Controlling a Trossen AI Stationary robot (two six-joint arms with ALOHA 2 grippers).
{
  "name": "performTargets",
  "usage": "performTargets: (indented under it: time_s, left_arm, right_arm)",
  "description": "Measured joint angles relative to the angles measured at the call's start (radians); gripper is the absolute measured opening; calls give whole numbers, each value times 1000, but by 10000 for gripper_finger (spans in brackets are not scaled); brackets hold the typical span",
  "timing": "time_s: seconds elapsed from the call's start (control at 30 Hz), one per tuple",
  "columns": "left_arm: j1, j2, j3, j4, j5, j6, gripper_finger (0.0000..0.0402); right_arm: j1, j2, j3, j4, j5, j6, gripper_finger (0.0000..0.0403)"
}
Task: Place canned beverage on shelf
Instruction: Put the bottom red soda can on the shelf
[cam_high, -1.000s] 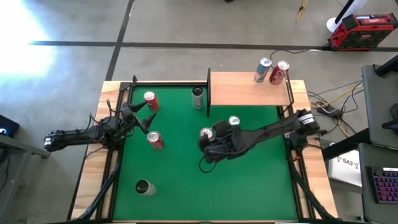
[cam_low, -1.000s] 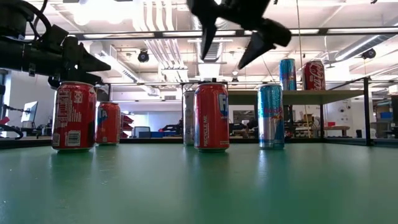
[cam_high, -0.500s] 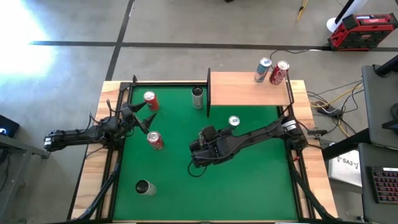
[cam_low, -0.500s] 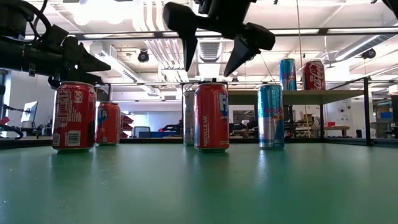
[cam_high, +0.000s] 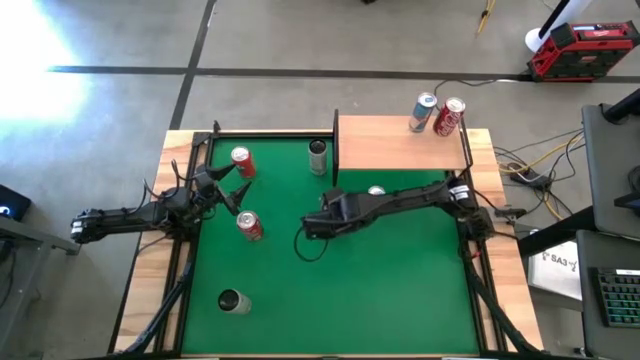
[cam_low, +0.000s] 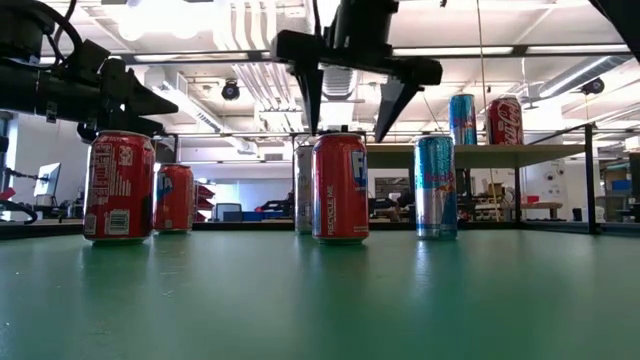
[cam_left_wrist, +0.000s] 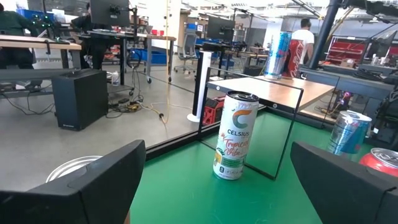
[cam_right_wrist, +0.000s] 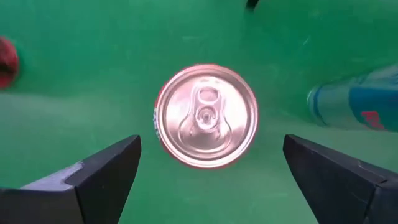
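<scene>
A red can (cam_low: 340, 187) stands upright on the green mat (cam_high: 400, 270), its silver top (cam_right_wrist: 206, 116) facing my right wrist camera. My right gripper (cam_low: 350, 100) hangs open above it, pointing steeply down, one finger over each side and clear of it. In the high view the right arm (cam_high: 400, 205) hides this can. A blue can (cam_high: 376, 192) stands beside it. The shelf (cam_high: 395, 145) at the far right carries a blue can (cam_high: 424, 112) and a red can (cam_high: 450, 117). My left gripper (cam_high: 238, 188) waits open at the left, pointing level.
A tall white can (cam_left_wrist: 235, 144) stands by the shelf's black side rail (cam_high: 335, 150). Two red cans (cam_high: 241, 162) (cam_high: 249, 225) stand near my left gripper. Another can (cam_high: 232, 301) stands at the near left. The mat's near right part lies free.
My right gripper has swung toward the table's left edge and tipped more steeply downward. It now stands over the red can, lower than before. Its fingers have stayed open. The cans have not moved.
</scene>
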Motion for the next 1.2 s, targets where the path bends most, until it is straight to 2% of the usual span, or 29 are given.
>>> performTargets:
  time_s: [0.1, 0.47, 0.67, 1.07, 1.2]
  left_arm:
    - [0, 0, 0, 0, 0, 0, 386]
    - [0, 0, 0, 0, 0, 0, 386]
    - [0, 0, 0, 0, 0, 0, 386]
    - [0, 0, 0, 0, 0, 0, 386]
    - [0, 0, 0, 0, 0, 0, 386]
  right_arm:
    - [-19, 3, 0, 2, -35, -41, 385]
    - [-43, 5, -25, 35, -1, -125, 385]
    - [-82, 5, -76, 97, -25, -173, 385]
    - [-92, 6, -132, 186, -61, -139, 384]
    - [-88, 6, -132, 184, -61, -97, 361]
